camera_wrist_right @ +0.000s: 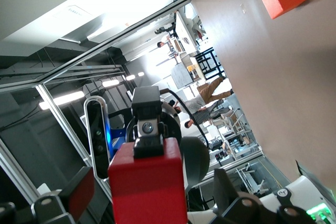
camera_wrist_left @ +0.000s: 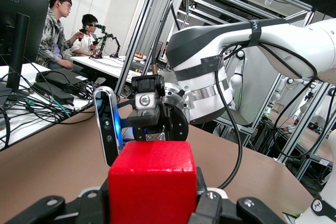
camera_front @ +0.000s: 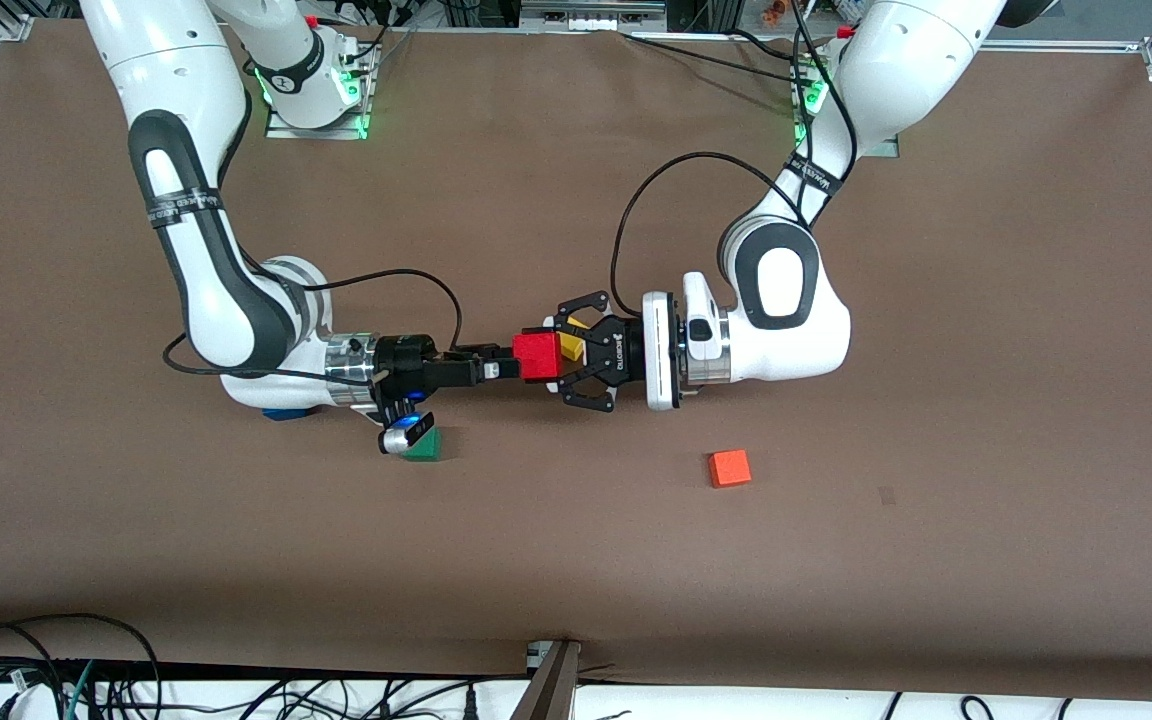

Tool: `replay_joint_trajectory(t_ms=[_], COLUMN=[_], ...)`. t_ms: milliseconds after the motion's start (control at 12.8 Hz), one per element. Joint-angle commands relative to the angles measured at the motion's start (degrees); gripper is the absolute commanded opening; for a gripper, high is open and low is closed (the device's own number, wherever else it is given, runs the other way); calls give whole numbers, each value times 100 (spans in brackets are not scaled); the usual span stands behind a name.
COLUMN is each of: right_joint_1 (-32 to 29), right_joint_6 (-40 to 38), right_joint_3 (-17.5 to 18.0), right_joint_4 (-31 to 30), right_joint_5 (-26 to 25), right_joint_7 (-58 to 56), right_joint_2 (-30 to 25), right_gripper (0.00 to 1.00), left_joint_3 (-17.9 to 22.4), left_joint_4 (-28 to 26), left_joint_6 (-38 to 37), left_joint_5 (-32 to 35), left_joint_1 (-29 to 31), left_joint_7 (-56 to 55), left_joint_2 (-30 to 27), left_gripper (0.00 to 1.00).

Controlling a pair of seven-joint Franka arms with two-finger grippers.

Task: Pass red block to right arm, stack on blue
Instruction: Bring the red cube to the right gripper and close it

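red block at the handover point, grip not yet changed

brown table (camera_front: 936,560) carries it all; read the clock from the front camera with the red block as centre and twelve toward the bases. the right arm (camera_front: 201,270) comes in from nine, the left arm (camera_front: 786,310) from three, and they meet nose to nose over mid-table. the left gripper (camera_front: 564,357) is clamped on the red block (camera_front: 536,357) and holds it up in the air. the right gripper (camera_front: 506,362) has its jaws spread wide, its tips right at the block's free face and not closed on it.

so i'd call this the pass itself. next the right jaws need to pinch the block squarely before the left lets go, and only then comes the carry to the blue cube (camera_front: 286,412), which peeks out under the right arm's wrist at about half past eight.

smaller things: a green cube (camera_front: 424,447) near half past seven, an orange cube (camera_front: 729,468) at four, and a yellow piece (camera_front: 568,345) beside the red block that i can't identify.

only the front view shows the blue and green cubes. the left wrist view shows the red block seated between its own fingers with the right gripper facing it. the right wrist view adds the orange cube on the table.
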Motion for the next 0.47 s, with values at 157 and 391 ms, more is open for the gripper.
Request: replay_joint_trajectory(t_ms=[157, 391], right_joint_1=[44, 44], right_joint_6=[127, 118], right_joint_3=[7, 7], right_joint_4=[-166, -183], right_joint_5=[205, 187], right_joint_7=[-134, -142], right_joint_2=[-256, -292], right_gripper=[100, 98], left_joint_3=[16, 16], left_joint_4=[140, 148], left_joint_6=[33, 25], left_joint_5=[-255, -448], left_joint_1=[-43, -52], left_joint_7=[131, 122], left_joint_2=[74, 65], left_gripper=[0, 0])
